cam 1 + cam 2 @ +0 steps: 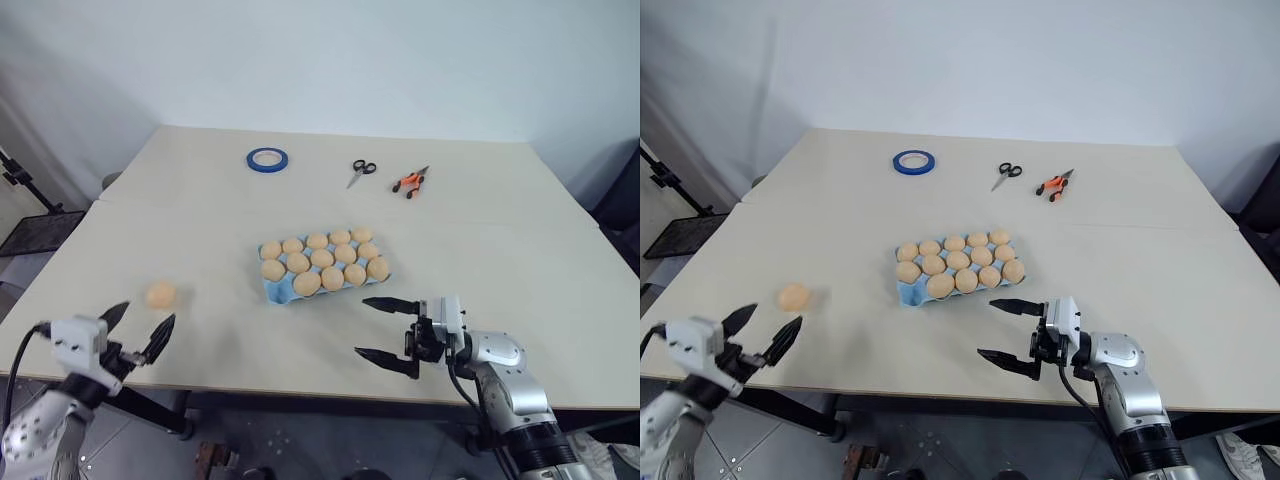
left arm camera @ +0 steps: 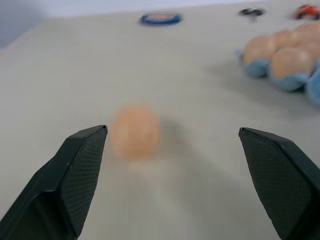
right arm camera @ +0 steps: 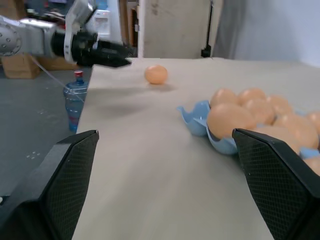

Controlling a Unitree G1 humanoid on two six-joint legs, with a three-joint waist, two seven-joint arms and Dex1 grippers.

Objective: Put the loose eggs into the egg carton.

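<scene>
One loose egg (image 1: 160, 294), apparently fourteen in egg carton (image 1: 272, 291); both grippers spread, empty.

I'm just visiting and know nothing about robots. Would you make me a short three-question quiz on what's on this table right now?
1. True or false: one loose egg lies on the table outside the egg carton.
2. Which gripper is nearer that egg: A) left gripper B) right gripper?
3. Fill in: beyond the carton lie a blue tape ring, scissors and an orange-handled ____.

Key
1. True.
2. A; its fingers stand open just short of the egg.
3. Tool; its exact kind is too small to tell.
</scene>
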